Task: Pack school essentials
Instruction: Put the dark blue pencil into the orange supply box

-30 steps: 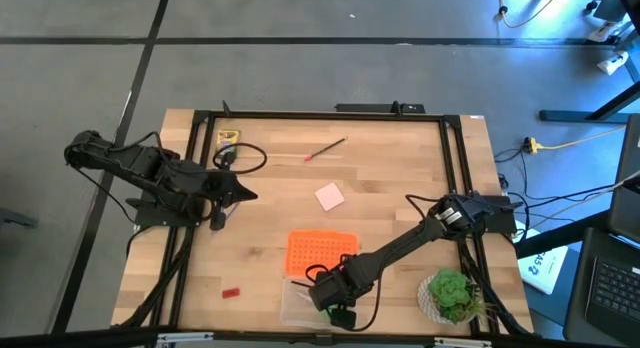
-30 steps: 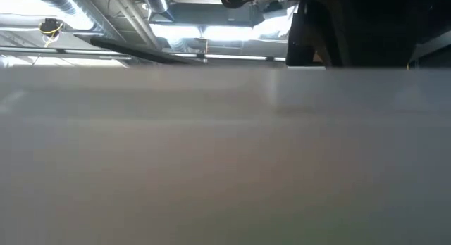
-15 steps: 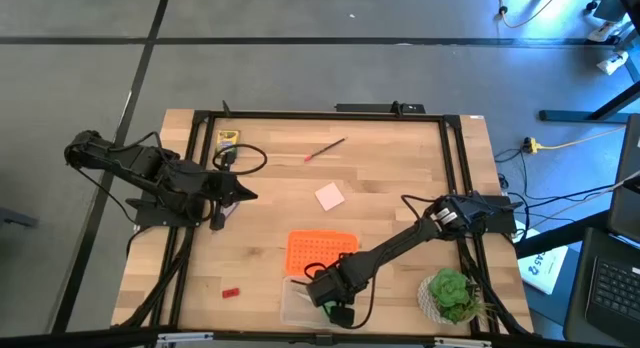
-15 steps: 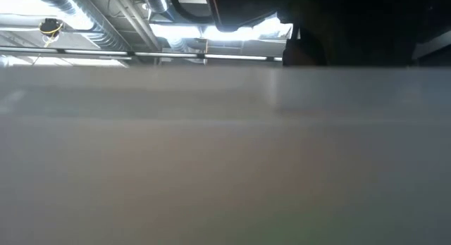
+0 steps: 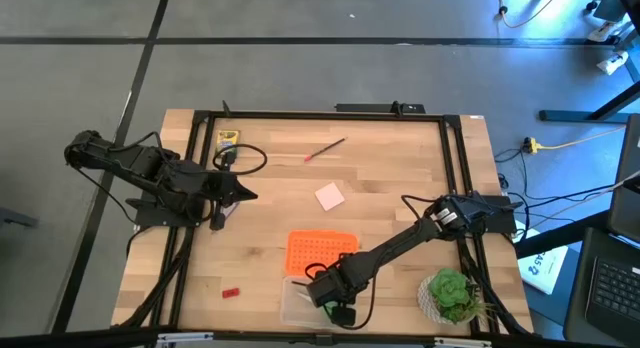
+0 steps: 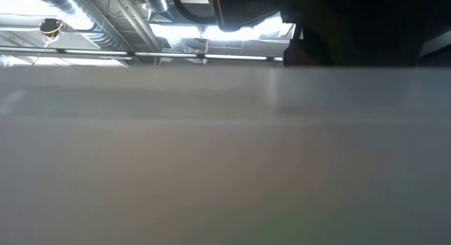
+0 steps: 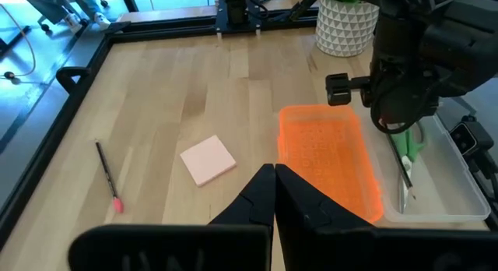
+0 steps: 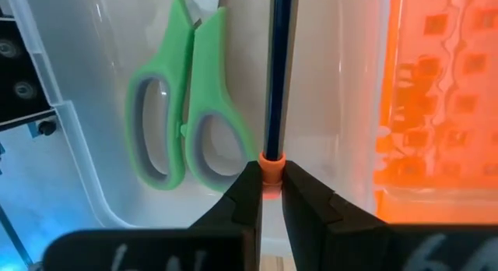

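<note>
My right gripper hangs over the clear plastic box at the table's near edge, shut on a thin dark pencil with an orange end. Green-handled scissors lie flat on the box floor beside it. On the table lie the pink square pad, a black pencil with a pink-red end, the yellow-green crayon box and the tiny red block. My left gripper waits shut near the table's left side, touching nothing. My right gripper pinches the pencil's orange end between its two fingertips. The fingers come from above, pointing down into the box. The pencil's shaft runs on from the fingertips down into the box, next to the scissors.
The orange perforated lid lies on the table just beyond the box, against its far wall. A potted plant stands at the near right corner. A black frame borders the table. A pale blurred surface fills the low view.
My right gripper has shifted slightly toward the table's left over the box, still shut on the pencil.
</note>
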`<state>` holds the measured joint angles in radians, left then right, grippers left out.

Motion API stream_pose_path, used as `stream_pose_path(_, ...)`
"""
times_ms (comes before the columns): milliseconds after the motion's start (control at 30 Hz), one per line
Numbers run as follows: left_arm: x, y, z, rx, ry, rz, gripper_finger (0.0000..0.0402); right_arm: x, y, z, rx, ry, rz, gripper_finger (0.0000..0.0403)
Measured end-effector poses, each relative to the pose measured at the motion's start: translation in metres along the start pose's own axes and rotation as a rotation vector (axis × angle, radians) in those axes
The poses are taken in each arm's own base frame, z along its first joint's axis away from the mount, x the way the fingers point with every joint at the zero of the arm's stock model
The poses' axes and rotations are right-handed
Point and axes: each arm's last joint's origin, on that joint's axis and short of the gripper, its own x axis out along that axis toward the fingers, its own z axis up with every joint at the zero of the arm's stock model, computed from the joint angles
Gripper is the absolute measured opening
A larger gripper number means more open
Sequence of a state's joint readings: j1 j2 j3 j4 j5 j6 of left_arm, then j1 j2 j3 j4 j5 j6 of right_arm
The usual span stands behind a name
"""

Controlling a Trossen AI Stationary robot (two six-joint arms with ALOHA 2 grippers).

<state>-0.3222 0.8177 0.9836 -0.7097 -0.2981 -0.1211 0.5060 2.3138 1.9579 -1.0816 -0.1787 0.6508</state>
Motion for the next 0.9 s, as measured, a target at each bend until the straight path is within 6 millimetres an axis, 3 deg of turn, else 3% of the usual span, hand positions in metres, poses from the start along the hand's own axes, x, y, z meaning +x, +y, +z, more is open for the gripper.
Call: stream_pose_path(900,0.0,0.0,0.0,0.0,0.0,0.0,0.0,0.0,-0.0014,-0.0034,-0.023,0.045,-0.001,0.0046)
